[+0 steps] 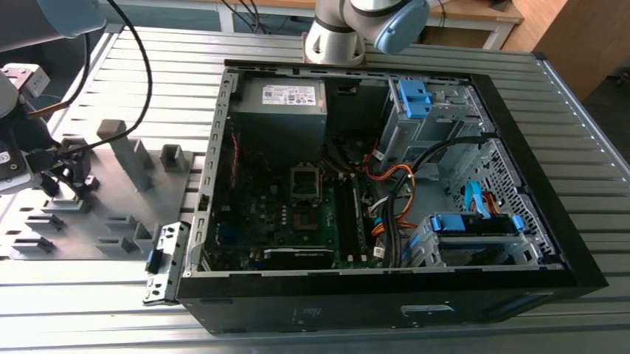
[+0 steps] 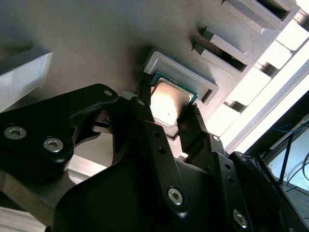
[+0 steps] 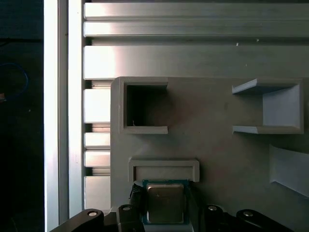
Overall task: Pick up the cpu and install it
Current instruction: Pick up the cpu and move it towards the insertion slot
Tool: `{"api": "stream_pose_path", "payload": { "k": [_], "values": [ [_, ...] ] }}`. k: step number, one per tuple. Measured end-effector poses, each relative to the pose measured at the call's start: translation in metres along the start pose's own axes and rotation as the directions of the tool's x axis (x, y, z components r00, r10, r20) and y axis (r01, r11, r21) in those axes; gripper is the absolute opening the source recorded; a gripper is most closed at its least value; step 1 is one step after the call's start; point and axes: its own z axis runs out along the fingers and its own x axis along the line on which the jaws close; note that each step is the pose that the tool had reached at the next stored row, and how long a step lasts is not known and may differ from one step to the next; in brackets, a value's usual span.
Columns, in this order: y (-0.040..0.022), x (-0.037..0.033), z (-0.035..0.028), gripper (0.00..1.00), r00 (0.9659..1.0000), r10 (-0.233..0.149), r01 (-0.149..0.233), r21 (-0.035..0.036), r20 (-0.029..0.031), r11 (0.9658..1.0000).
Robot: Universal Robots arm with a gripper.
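Jaws look clamped on the cpu (image 3: 165, 203) by two opp. edges. The gripper (image 2: 169, 113) is over the gray fixture plate (image 3: 217, 145), w/ the chip just beside the raised bracket (image 3: 164, 166). Keep your grip light & square, chip level, clear of that lip.

Black gripper (image 2: 169, 115) (silver screw heads (image 2: 175, 195))

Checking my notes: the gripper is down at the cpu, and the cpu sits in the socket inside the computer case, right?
No. The gripper is down at the cpu, but the cpu sits on the gray fixture plate outside the computer case, as the second wrist view shows.
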Motion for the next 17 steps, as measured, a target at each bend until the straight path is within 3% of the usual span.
{"api": "stream_pose_path", "payload": {
  "k": [11,17],
  "values": [
    [0.0001,-0.0001,-0.0112,0.47,1.0,0.0,0.0,0.0,-0.0001,1.0],
    [0.0003,-0.0003,-0.0265,0.47,1.0,0.0,0.0,0.0,0.0,1.0]
  ]
}}
